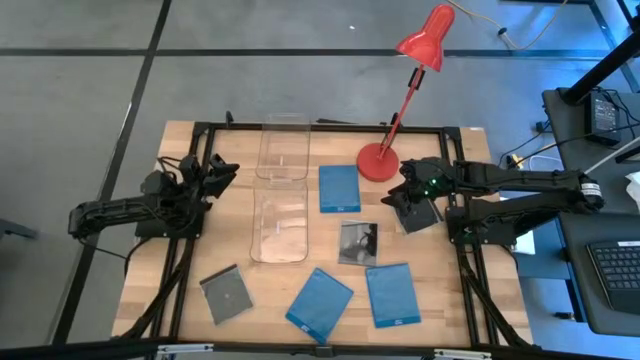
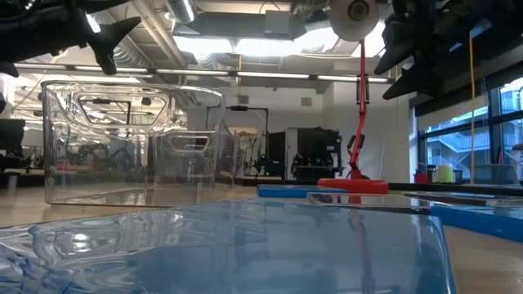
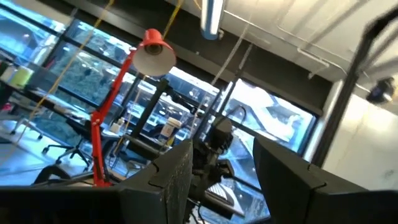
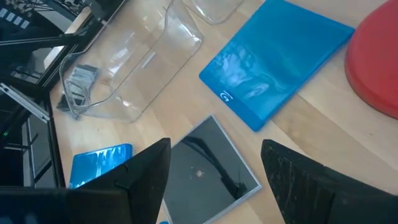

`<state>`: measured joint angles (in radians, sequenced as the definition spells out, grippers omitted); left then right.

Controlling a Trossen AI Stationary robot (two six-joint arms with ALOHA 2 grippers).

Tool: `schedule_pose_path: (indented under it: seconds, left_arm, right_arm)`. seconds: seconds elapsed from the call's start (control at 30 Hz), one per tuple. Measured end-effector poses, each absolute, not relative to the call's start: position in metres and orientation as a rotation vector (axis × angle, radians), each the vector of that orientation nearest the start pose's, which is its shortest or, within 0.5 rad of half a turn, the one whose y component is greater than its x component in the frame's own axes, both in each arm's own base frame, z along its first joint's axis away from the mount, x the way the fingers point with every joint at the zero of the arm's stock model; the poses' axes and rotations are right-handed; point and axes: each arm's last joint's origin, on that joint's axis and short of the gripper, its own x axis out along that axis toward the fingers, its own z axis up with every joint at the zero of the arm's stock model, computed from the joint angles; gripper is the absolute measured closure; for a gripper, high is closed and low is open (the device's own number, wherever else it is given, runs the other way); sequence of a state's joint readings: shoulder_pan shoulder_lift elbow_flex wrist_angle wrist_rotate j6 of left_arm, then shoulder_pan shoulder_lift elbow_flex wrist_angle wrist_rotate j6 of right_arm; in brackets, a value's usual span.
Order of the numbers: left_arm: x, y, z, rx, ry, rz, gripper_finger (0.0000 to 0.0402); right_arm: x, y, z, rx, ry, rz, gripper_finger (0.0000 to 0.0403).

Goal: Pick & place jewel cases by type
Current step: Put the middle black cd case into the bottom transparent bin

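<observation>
Nearest the table's front edge we see three cases in a row: a grey case (image 1: 226,294) on the left, a tilted blue case (image 1: 320,303) in the middle, and a right blue case (image 1: 391,294) just beside it. All lie flat on the wood.

A little farther in lies the disc case (image 1: 358,242), grey and see-through, just right of the near bin (image 1: 280,225). That clear bin stands in line with the far bin (image 1: 284,150) behind it, the two almost touching.

Next comes the far blue case (image 1: 339,188), flat between the bins and the lamp (image 1: 378,162), whose red base sits near the table's back edge.

The right gripper (image 1: 408,190) hangs above the table just right of the lamp base, fingers spread wide and holding nothing. In its wrist view the disc case shows on the wood between the two fingers, untouched. A dark flat square (image 1: 420,212) shows under that arm; we cannot tell whether it is a case.

The left gripper (image 1: 222,170) moves over the table's left side, beside the far bin, pointing up into the room, its fingers apart and empty.
</observation>
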<state>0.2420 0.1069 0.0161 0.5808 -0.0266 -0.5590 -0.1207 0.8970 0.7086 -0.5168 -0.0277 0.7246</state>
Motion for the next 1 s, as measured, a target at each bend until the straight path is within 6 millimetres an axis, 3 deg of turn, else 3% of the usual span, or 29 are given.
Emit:
schedule_pose_path:
  seconds: [0.23,0.47,0.7,1.0]
  left_arm:
    - [0.106,0.025,0.236,-0.498,-0.454,0.092,0.0235]
    - [0.138,0.03,0.272,-0.433,-0.335,0.023,0.0235]
    - [0.188,0.034,0.305,-0.403,-0.222,-0.031,0.0235]
    - [0.261,0.026,0.35,-0.272,0.019,-0.125,0.0235]
  right_arm:
    - [0.18,-0.022,0.261,0.714,0.625,-0.349,0.0148]
    - [0.181,-0.022,0.262,0.711,0.606,-0.355,0.0148]
    - [0.181,-0.023,0.262,0.707,0.601,-0.369,0.0148]
    - [0.181,-0.023,0.263,0.67,0.594,-0.378,0.0148]
